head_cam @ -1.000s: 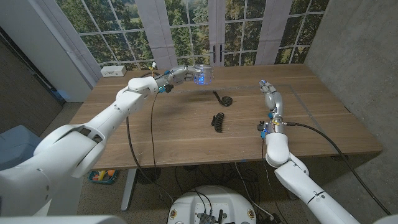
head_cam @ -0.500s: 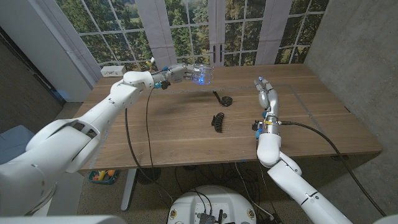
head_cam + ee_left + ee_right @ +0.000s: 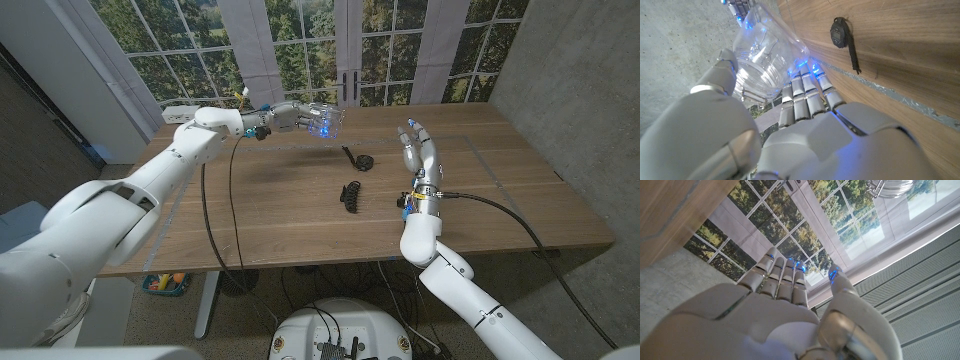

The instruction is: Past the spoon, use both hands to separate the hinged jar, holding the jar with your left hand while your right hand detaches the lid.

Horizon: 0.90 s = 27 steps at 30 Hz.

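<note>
Clear jar sits gripped in the left hand; right hand spread, well apart.

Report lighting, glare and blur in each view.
Head view: even indoor light, the left hand casting a soft shadow on the wooden table. Left wrist view: the clear glass jar catches bright highlights and blue glow; the near hand is blurred. Right wrist view: the right hand is soft-focused against bright printed windows.
</note>
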Each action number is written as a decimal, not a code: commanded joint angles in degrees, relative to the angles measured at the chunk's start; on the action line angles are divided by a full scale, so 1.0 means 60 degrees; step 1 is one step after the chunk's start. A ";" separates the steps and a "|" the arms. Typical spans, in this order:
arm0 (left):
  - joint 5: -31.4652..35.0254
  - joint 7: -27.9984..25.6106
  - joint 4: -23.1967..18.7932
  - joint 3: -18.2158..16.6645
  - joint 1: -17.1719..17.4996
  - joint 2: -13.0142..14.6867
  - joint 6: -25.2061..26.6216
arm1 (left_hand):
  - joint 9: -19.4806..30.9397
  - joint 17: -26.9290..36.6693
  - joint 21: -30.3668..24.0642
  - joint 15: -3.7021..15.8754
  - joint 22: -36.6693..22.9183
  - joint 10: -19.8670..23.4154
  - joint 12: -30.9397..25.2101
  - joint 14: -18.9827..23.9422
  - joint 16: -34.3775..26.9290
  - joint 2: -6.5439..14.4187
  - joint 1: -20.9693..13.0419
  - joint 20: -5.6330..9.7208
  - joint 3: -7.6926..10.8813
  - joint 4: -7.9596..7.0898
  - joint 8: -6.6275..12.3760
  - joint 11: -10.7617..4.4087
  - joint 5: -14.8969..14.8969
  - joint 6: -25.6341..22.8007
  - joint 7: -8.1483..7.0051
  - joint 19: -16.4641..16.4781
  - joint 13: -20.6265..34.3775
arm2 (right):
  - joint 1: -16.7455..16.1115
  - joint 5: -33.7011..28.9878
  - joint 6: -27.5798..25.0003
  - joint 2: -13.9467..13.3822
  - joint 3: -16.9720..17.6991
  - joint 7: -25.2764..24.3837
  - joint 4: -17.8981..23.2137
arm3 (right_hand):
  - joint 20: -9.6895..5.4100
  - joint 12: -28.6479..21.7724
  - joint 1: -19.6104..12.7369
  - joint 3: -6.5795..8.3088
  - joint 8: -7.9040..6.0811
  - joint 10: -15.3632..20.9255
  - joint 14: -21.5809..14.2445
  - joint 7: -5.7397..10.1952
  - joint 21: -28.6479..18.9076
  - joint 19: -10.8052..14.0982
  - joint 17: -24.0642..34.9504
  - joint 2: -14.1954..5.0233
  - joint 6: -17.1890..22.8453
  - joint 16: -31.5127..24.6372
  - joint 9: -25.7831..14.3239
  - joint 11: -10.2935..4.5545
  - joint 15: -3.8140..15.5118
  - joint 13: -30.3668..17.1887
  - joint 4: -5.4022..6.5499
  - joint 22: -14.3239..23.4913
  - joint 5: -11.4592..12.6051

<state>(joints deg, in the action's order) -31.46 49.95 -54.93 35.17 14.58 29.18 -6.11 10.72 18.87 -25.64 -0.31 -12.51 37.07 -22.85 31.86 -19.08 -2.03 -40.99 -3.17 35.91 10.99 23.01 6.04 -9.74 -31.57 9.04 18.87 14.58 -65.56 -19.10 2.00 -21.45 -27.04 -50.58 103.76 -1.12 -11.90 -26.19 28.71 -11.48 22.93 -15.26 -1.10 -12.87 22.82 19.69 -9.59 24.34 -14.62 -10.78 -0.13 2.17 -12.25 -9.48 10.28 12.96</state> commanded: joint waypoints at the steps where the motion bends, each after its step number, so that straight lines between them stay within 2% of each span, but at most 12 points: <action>1: -0.0321 0.0678 0.0365 -0.0089 -0.0140 -0.0102 0.0176 | 0.4002 0.0011 -0.0072 0.1790 -0.0019 0.2557 -0.2051 0.0613 0.0020 0.2171 -0.1404 -0.0025 0.0621 -0.0517 0.4240 -0.1240 -0.0219 -0.1610 -0.0760 0.0025 0.3329 | 0.0276 -0.1041 -0.1019 0.0104 -0.0586 -0.0677 0.0022 | -0.0052 -0.0062 -0.0179 0.0026 -0.0054 0.0035 -0.0063 0.0098 -0.0068 0.0098 0.0024 0.0033 0.0031 -0.0086 -0.0045 -0.0124 0.0161 0.0008 -0.0082 0.0025 0.0094; 12: -0.0823 0.1107 0.0640 -0.0380 -0.0046 -0.0177 0.0356 | 0.4056 0.0008 -0.0110 0.1785 -0.0012 0.2549 -0.2061 0.0637 0.0045 0.2198 -0.1396 -0.0034 0.0601 -0.0493 0.4279 -0.1210 -0.0251 -0.1578 -0.0761 0.0008 0.3346 | 0.0477 -0.1988 -0.2070 0.0223 -0.1128 -0.1389 -0.0106 | 0.0168 -0.0063 -0.0468 0.0017 -0.0056 0.0065 -0.0265 0.0348 -0.0139 0.0306 0.0052 0.0228 0.0021 -0.0197 -0.0053 -0.0268 0.0490 -0.0011 -0.0161 0.0053 0.0142; 22: -0.1180 0.1494 0.0804 -0.0570 0.0027 -0.0211 0.0543 | 0.4046 0.0000 -0.0148 0.1779 -0.0006 0.2582 -0.2084 0.0665 0.0070 0.2197 -0.1385 -0.0024 0.0584 -0.0473 0.4297 -0.1229 -0.0278 -0.1594 -0.0760 0.0000 0.3356 | 0.0746 -0.2433 -0.2691 0.0221 -0.1575 -0.1550 -0.0232 | 0.0433 -0.0112 -0.0764 -0.0038 -0.0105 0.0176 -0.0406 0.0368 -0.0216 0.0523 0.0095 0.0475 0.0130 -0.0294 -0.0060 -0.0245 0.0483 -0.0053 -0.0205 0.0079 0.0151; 27: -0.1271 0.1723 0.0997 -0.0600 -0.0043 -0.0278 0.0617 | 0.4060 0.0014 -0.0169 0.1780 -0.0003 0.2574 -0.2100 0.0674 0.0072 0.2208 -0.1375 -0.0031 0.0562 -0.0475 0.4310 -0.1221 -0.0288 -0.1581 -0.0746 -0.0008 0.3384 | 0.0919 -0.2717 -0.3028 0.0309 -0.1820 -0.1768 -0.0433 | 0.0498 -0.0146 -0.0957 -0.0065 -0.0143 0.0267 -0.0459 0.0463 -0.0239 0.0604 0.0107 0.0636 0.0221 -0.0329 -0.0062 -0.0278 0.0550 -0.0071 -0.0242 0.0085 0.0138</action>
<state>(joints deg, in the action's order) -36.92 57.07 -50.74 32.47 14.46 28.06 -3.65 10.72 18.89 -26.29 -0.41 -12.52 37.08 -22.85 31.96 -18.63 -2.03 -40.98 -3.17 36.11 11.19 23.01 6.05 -9.75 -31.74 9.21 18.86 14.58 -62.20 -31.61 -11.54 -20.30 -34.41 -58.83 102.94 1.54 -12.36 -30.82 28.40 -11.87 23.87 -17.28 1.26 -13.81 25.90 20.09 -6.51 25.27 -16.01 -11.08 -1.86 2.24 -12.40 -10.60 10.56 13.57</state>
